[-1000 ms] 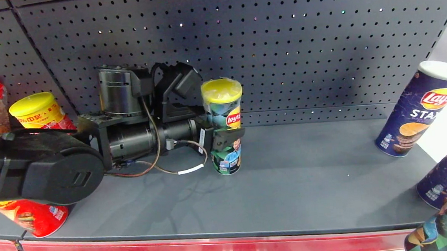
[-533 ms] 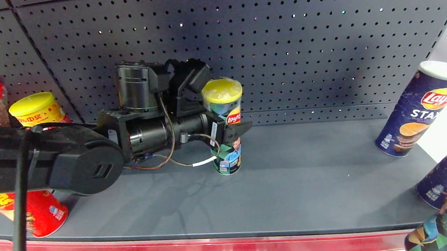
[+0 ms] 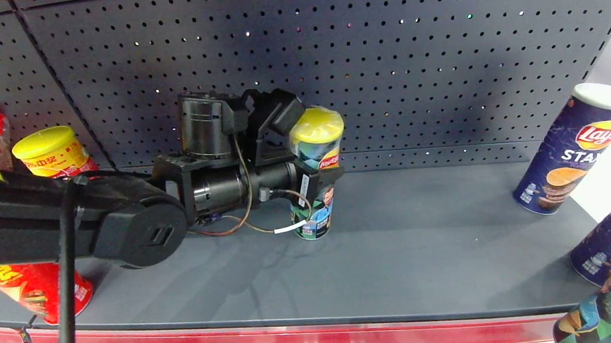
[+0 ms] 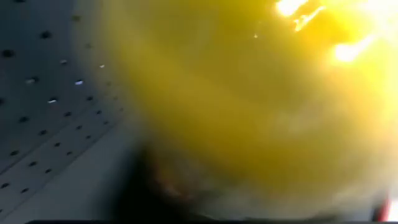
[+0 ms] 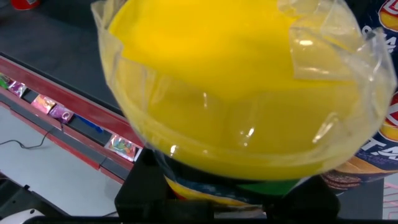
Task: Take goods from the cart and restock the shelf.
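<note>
Fingers straddle the tilted can.

Yellows, reds and blues against dark grey

We see the can with a yellow lid and a green, blue and black picture wrap; the left gripper is black. The second can has a yellow lid under clear film. The shelf is dark grey with a red front strip, the pegboard dark grey, dotted with rows of holes. One tub is red with a yellow lid, the lower tub red with yellow marks. The tall can is deep blue, white-lidded, with a red-and-yellow logo.
</note>
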Available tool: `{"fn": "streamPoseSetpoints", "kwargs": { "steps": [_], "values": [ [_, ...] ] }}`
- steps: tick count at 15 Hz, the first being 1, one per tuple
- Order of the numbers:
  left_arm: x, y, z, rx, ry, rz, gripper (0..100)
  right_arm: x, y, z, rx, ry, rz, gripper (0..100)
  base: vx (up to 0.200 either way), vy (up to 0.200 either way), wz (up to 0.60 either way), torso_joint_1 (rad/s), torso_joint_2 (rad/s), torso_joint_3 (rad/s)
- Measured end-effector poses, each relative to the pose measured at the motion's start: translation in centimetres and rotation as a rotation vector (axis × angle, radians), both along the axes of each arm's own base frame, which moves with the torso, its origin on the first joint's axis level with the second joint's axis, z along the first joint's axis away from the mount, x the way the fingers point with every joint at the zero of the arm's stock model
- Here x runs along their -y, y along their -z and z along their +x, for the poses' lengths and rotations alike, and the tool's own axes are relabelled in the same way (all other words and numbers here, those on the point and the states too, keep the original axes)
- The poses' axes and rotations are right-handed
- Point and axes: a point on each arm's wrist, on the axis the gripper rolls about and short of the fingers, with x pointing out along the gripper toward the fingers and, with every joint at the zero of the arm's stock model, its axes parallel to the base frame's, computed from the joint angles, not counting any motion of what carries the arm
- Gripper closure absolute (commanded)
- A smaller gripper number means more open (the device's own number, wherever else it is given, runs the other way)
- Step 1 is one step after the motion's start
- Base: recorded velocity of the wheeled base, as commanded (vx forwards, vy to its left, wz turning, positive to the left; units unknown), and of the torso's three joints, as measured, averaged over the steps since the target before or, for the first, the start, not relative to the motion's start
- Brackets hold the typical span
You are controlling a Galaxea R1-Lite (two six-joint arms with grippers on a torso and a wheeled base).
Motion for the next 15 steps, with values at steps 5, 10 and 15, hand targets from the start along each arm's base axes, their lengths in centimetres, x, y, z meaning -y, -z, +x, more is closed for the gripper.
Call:
{"fn": "streamPoseSetpoints", "kwargs": {
  "steps": [5,10,15],
  "values": [
    [-1.7,0.3,-1.9,-0.046,0.129,-0.008,100,0.0,-0.1,0.0,0.004,0.000,0.001,100,0.000,0.000,0.00,0.000,0.00,0.000],
    [-4.8,0.0,-3.5,-0.037,0.301,-0.023,100,0.0,-0.6,-0.1,0.017,-0.006,0.004,100,0.000,0.000,0.00,0.000,0.00,0.000],
    [-5.3,1.1,-4.6,-0.014,0.477,-0.011,100,-0.1,-1.4,0.2,0.030,-0.012,0.006,100,0.000,0.000,0.00,0.000,0.00,0.000]
  ]
}}
